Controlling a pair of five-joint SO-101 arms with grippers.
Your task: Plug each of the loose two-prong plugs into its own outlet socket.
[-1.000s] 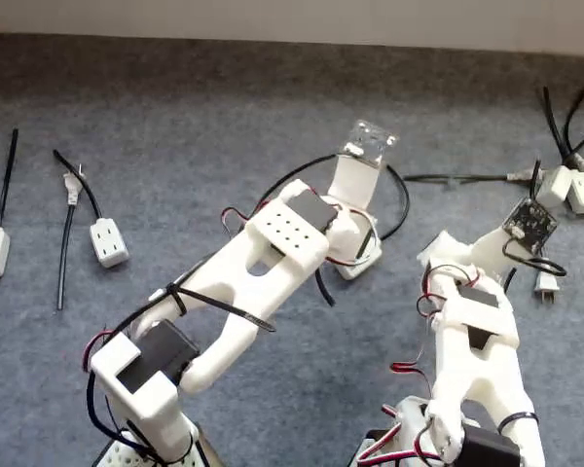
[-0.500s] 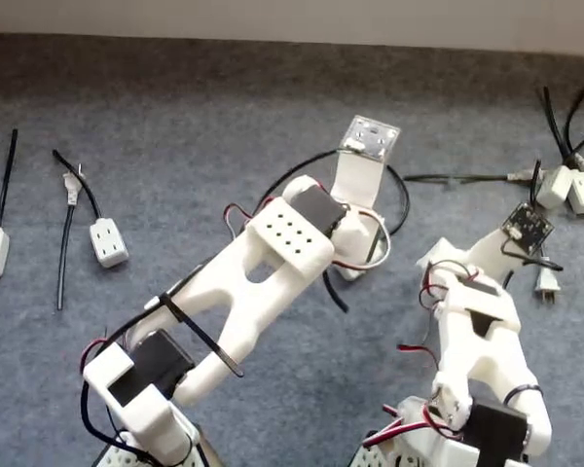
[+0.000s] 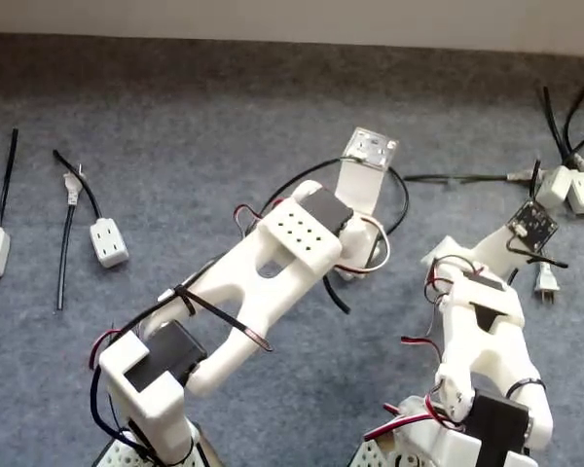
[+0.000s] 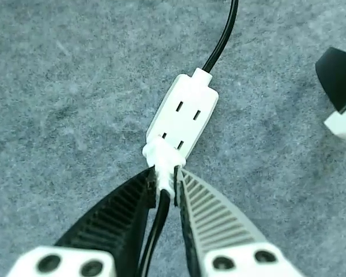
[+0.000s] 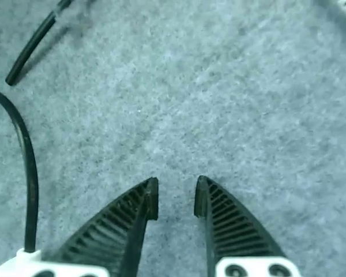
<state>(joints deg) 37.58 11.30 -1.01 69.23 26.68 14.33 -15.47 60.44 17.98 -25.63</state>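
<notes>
Pinching white plug (image 4: 161, 154) against outlet socket (image 4: 183, 115), left end effector (image 4: 164, 172), right end effector (image 5: 176, 196) spread over carpet (image 5: 219, 86)

High camera gives you a steep look down over the whole table (image 3: 175, 117); your wrist cameras peer close past the left hand (image 4: 164, 193) and right hand (image 5: 176, 199) onto that same surface.

A grey carpet (image 3: 175, 117) with a short, flecked pile covers the work surface, running from the near edge of the high view to its far side; its tone is a mottled blue-grey, and it lies flat. Along the far side it meets a pale, plain strip (image 3: 292, 17), lighter than the carpet, which runs straight across the full width of the high view; both wrist views show the same fuzzy weave from close up.
</notes>
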